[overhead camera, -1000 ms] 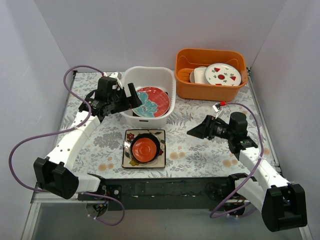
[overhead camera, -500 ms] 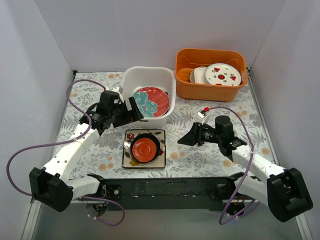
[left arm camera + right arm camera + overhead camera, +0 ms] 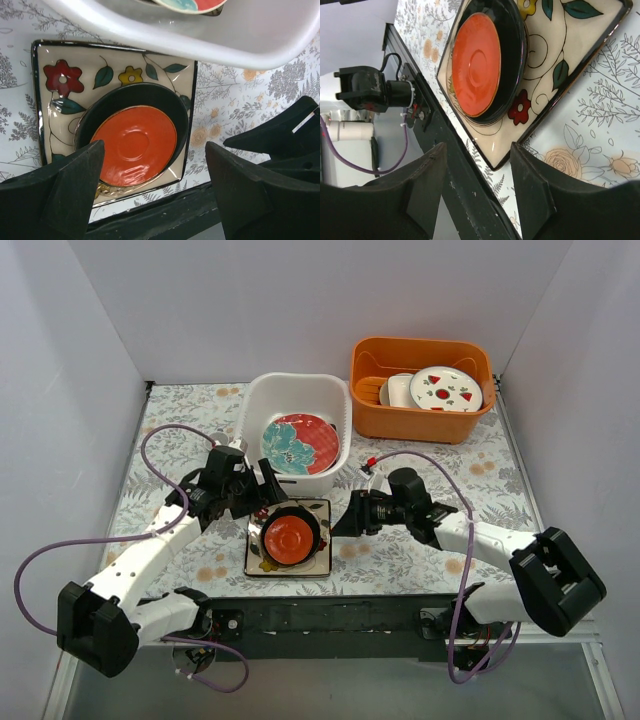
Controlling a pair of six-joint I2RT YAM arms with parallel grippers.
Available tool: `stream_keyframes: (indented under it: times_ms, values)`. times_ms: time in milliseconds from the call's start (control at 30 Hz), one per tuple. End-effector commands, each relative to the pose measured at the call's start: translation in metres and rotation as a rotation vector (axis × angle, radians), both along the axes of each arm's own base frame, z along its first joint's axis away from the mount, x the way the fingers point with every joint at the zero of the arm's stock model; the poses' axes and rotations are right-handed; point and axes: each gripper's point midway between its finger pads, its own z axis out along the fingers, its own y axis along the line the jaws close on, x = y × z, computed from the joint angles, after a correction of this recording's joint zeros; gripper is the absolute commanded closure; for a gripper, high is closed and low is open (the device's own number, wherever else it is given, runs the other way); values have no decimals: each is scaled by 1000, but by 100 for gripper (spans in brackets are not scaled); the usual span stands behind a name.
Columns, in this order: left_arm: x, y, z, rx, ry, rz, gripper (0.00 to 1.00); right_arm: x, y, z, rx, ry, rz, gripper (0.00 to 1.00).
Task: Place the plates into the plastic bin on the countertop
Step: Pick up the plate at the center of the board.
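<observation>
Countertop (image 3: 200,405), left hand (image 3: 154,145) spread, right hand (image 3: 477,146) spread

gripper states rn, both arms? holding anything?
Left gripper: open, holding nothing, by the small red plate.
Right gripper: open, holding nothing, at the edge of the white square plate.

You're looking at glazed ware. The white square plate (image 3: 80,62) is glossy, with bright glare along its rim. The dark round plate (image 3: 145,97) is a smooth, shiny black, and the small red plate (image 3: 134,145) has a softer satin gloss. The plastic bin (image 3: 240,35) is smooth, milky plastic with a dull sheen. The countertop (image 3: 235,100) looks matt and printed. The fingers (image 3: 60,200) of your left gripper (image 3: 154,147) are matt black. At the countertop's far right corner, the orange tub (image 3: 420,422) is smooth plastic.
</observation>
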Motion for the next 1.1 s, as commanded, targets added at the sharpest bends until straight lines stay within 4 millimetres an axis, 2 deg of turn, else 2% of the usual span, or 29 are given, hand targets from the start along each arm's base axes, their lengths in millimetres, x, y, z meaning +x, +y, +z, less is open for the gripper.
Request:
stream_keyframes:
  times_ms: [0, 267, 633, 833, 1067]
  values:
    - [-6, -6, 0, -37, -9, -1, 20, 22, 16, 17, 8, -114, -8, 40]
    - [-20, -10, -22, -56, 38, -9, 24, 28, 25, 10, -9, -109, 3, 42]
    - [-40, -11, -53, -48, 97, -4, 27, 26, 23, 1, -23, -94, 1, 42]
    - [-40, -7, -57, -19, 83, 30, 28, 26, 22, 1, -25, -96, 5, 42]
    - [-41, -2, -74, 38, 114, 53, 29, 25, 20, -2, -39, -97, 3, 42]
